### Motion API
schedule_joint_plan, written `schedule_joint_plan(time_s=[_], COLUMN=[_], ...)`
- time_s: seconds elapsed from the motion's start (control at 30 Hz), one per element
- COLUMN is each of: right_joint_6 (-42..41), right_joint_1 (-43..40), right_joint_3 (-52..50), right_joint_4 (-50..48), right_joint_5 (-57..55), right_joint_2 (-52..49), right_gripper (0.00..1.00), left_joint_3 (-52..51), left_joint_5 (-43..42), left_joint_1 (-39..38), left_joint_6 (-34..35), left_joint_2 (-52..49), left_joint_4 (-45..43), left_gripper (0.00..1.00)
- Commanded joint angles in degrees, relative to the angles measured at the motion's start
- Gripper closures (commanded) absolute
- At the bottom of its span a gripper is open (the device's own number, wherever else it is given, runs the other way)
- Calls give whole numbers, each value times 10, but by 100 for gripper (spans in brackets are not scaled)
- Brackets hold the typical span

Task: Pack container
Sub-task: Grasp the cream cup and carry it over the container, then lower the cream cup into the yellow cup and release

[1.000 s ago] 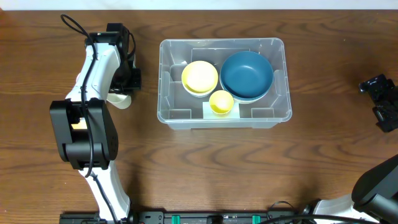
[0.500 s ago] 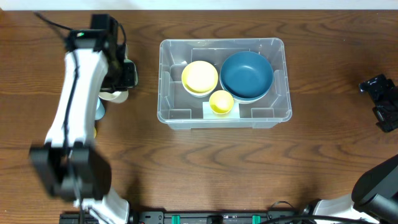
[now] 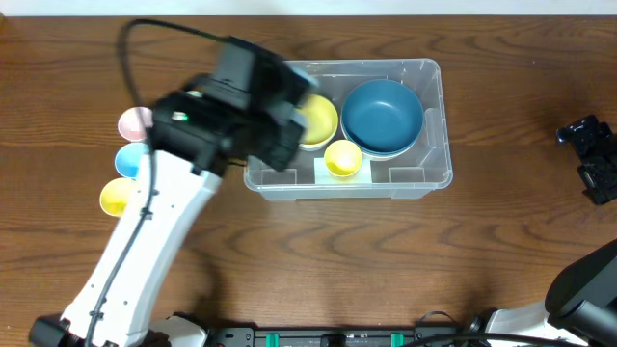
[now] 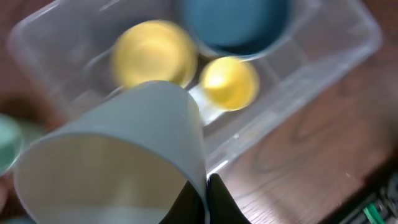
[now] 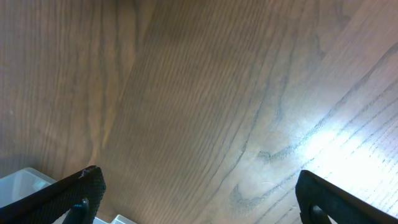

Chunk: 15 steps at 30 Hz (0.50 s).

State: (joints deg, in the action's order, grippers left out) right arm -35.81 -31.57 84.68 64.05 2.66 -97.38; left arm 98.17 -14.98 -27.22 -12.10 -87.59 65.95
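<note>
The clear plastic container (image 3: 429, 120) holds a yellow bowl (image 3: 318, 120), a blue bowl (image 3: 384, 116) and a small yellow cup (image 3: 342, 159). My left gripper (image 4: 208, 200) is shut on the rim of a pale cup (image 4: 124, 149) and holds it tilted above the container's (image 4: 348, 43) left front part. In the overhead view my left arm (image 3: 236, 111) covers that cup and the container's left end. My right gripper (image 3: 590, 154) is open and empty at the far right of the table, its fingers wide apart in the right wrist view (image 5: 199, 199).
A pink cup (image 3: 133, 122), a light blue cup (image 3: 128, 159) and a yellow cup (image 3: 116, 196) stand in a column on the table left of the container. A corner of the container (image 5: 25, 180) shows in the right wrist view.
My left arm has swung right from the cups at the table's left to above the container's left end, carrying the pale cup. The three cups on the left are now uncovered. The right arm has not moved.
</note>
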Motion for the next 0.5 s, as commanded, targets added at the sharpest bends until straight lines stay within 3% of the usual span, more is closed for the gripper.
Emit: schedule_joint_plan(time_s=[0.0,0.47], right_joint_6=[-8,-8], right_joint_1=[-4,-4], right_joint_3=[3,3], right_joint_4=[0,0], right_joint_5=[-1,-1], right_joint_2=[-2,-2], right_gripper=[1,1], left_joint_3=[5,5], left_joint_5=[-11,-10], left_joint_1=[-44,-100], left_joint_6=[-32,-38], left_joint_2=[-26,-181], left_joint_4=[-15,-35], left_gripper=[94,94])
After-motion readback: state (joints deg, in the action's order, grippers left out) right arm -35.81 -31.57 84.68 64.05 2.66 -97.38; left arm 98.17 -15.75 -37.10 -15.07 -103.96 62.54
